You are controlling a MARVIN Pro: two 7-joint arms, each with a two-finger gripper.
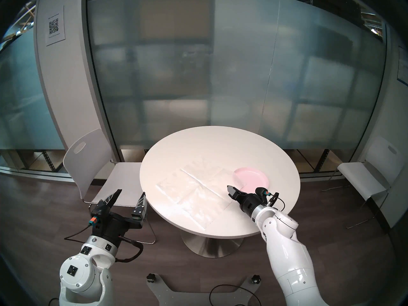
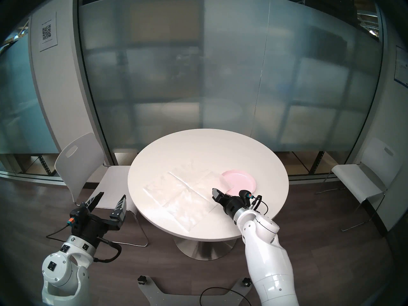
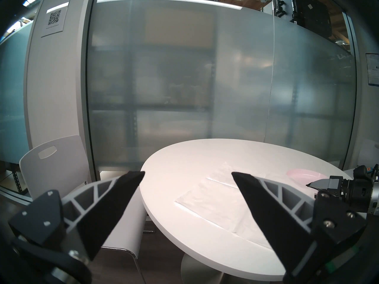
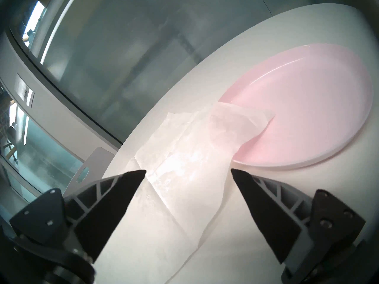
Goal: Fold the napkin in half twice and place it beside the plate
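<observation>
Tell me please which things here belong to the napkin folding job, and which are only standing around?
For the job: napkin, unfolded, one corner over the plate; right gripper, open beside it.
Only around: table, left chair, right chair, QR sign.

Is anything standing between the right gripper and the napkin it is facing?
Nothing visible does. The right gripper, jaws open, is already at the napkin's edge. The only complication is that the napkin's right corner lies draped over the rim of the plate. The left gripper is open, off the table's left edge.
</observation>
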